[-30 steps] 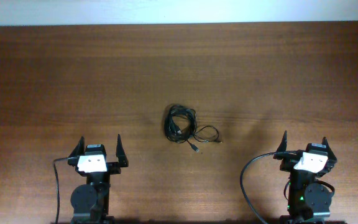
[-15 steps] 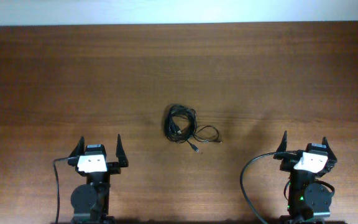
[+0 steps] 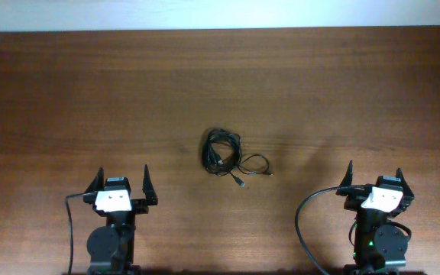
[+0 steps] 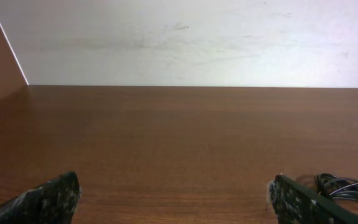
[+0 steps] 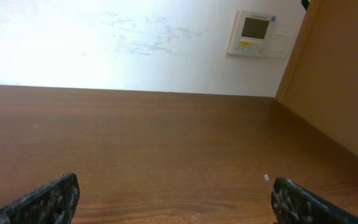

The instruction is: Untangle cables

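The cables [image 3: 221, 151] lie as a small knotted bundle of thin black wire in the middle of the table, with one looser loop and a plug end [image 3: 240, 183] trailing to the right. Part of the bundle shows at the right edge of the left wrist view [image 4: 347, 186]. My left gripper [image 3: 121, 180] is open and empty at the front left, well short of the bundle. My right gripper [image 3: 373, 174] is open and empty at the front right. The cables do not show in the right wrist view.
The brown wooden table [image 3: 90, 92] runs back to a white wall [image 4: 185, 37]. Thick black arm cables hang at the left base [image 3: 70, 229] and right base [image 3: 302, 229]. A wall thermostat [image 5: 255, 32] and a wooden side panel [image 5: 340, 93] stand at the right.
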Robot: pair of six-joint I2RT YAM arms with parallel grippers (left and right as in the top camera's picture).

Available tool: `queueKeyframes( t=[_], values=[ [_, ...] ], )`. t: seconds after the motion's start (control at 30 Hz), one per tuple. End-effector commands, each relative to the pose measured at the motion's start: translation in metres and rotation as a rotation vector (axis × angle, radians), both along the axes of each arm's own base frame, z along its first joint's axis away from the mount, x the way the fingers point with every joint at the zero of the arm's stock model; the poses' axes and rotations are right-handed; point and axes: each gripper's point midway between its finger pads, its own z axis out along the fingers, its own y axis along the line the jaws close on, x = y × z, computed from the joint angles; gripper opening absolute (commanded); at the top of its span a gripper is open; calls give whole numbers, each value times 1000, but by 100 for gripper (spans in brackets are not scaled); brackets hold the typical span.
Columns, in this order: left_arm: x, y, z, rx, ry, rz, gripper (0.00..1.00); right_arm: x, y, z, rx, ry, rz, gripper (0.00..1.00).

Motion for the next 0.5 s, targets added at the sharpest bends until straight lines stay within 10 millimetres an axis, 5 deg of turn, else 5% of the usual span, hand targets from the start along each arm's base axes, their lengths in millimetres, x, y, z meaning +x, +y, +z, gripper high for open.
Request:
queueKeyframes(
  t=[0.0,0.47],
  values=[
    [0,1,0,-12,-3,10,99,-1,-2,-2,-2,2,-18,98],
    [0,1,-1,-12,-3,10,99,-1,-2,-2,-2,2,-18,99]
  ],
)
